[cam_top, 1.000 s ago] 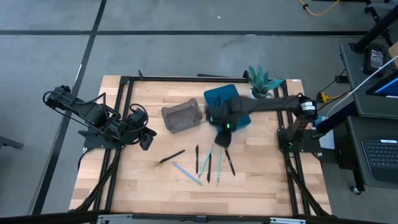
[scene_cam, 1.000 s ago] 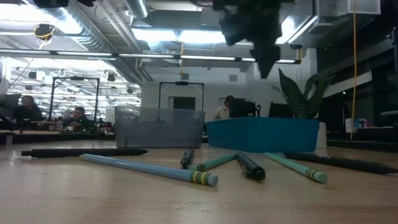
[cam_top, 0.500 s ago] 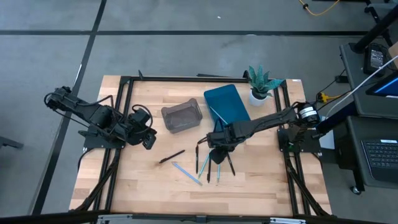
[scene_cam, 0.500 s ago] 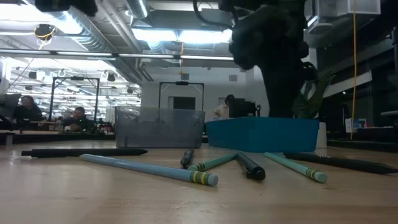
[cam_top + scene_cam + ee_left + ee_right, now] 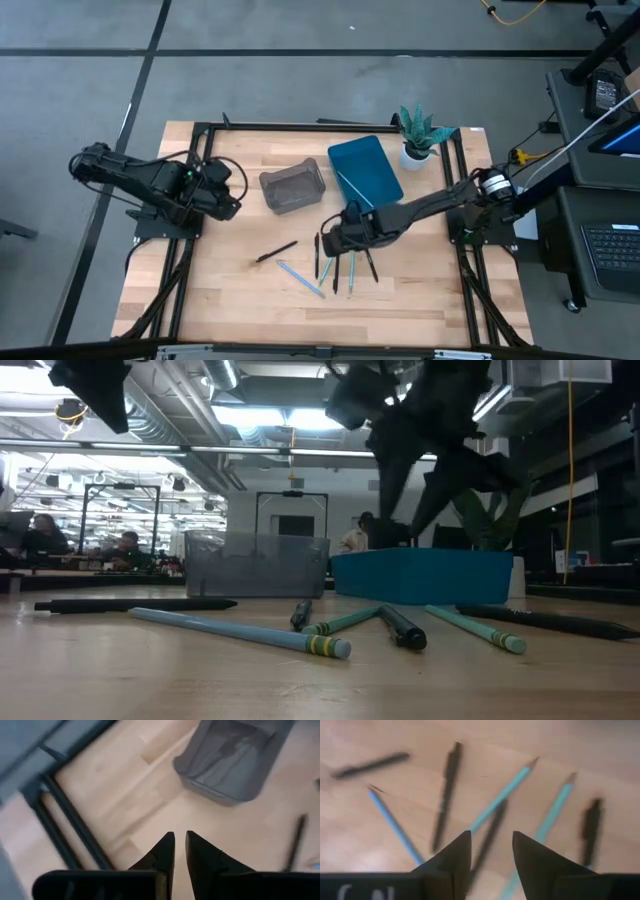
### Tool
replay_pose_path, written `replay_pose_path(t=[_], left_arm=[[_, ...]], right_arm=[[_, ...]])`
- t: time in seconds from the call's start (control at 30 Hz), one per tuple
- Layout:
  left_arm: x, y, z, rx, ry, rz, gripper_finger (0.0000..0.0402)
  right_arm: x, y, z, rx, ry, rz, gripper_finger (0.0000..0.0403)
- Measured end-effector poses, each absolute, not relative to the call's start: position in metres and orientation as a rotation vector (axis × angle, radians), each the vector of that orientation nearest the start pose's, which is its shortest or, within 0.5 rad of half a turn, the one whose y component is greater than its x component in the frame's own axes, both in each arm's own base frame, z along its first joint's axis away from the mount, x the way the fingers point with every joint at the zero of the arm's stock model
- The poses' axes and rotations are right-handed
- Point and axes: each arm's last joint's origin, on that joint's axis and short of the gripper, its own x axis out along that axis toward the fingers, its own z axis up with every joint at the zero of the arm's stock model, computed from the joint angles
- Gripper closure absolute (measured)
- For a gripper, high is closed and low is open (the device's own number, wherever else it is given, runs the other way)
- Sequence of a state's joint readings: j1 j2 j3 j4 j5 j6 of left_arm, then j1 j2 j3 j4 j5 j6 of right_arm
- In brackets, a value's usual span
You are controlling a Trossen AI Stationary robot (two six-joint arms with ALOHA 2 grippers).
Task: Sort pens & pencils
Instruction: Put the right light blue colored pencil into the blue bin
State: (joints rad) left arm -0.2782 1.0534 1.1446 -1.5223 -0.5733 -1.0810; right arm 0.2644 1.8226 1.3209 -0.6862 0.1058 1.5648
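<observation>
From above, the pens and pencils (image 5: 335, 265) lie loose on the wooden desk (image 5: 230, 290) in front of a grey tray (image 5: 291, 187) and a blue tray (image 5: 364, 173), black and light-blue sticks fanned close together, one black one (image 5: 276, 251) lying apart toward the left arm. The right tool (image 5: 333, 240) hangs directly over the top of the cluster. The left tool (image 5: 232, 207) waits at the desk's left edge, well apart from the sticks. A potted plant (image 5: 419, 133) stands at the far corner.

At desk height, the sticks rest flat in front of both trays; a light-blue pencil (image 5: 240, 631) with a banded end lies nearest, and the right arm looms dark above.

The left wrist shows its fingers (image 5: 164, 854) nearly together with only a slit between, holding nothing, over bare wood near the grey tray (image 5: 230, 760).

The right wrist shows its fingers (image 5: 453, 856) spread and empty, straddling a black stick (image 5: 489, 836) that crosses a light-blue one (image 5: 502, 798).

These look light, stiff and smooth, likely to roll or skid. A pinch across the shaft near mid-length seems safest, on a stick clear of its neighbours.
</observation>
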Motion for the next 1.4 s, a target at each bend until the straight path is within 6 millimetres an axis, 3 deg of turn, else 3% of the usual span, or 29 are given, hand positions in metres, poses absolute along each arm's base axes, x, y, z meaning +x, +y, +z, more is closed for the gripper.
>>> replay_pose_path(t=[0.1,0.27,0.4,0.7,0.9,1.1,1.4], left_arm=[[0.14,-0.021,0.324,-0.27,0.984,0.869,0.036],[0.141,-0.018,0.325,-0.105,1.011,0.828,0.036],[0.141,-0.014,0.327,-0.039,0.982,0.867,0.036],[0.141,-0.01,0.327,-0.011,0.956,0.911,0.036],[0.141,-0.01,0.328,0.008,0.95,0.923,0.036],[0.14,-0.009,0.329,0.039,0.928,0.947,0.036],[0.14,-0.008,0.329,0.064,0.903,0.968,0.036]], right_arm=[[0.351,0.109,0.202,1.248,0.939,-0.833,0.0258],[0.344,0.137,0.194,1.413,0.997,-0.901,0.0258],[0.339,0.148,0.194,1.483,0.992,-0.941,0.0258],[0.334,0.146,0.19,1.459,0.973,-1.035,0.0258],[0.342,0.147,0.198,1.473,0.896,-1.04,0.027],[0.352,0.154,0.176,1.391,1.047,-1.113,0.0297],[0.353,0.152,0.17,1.345,1.081,-1.122,0.03]])
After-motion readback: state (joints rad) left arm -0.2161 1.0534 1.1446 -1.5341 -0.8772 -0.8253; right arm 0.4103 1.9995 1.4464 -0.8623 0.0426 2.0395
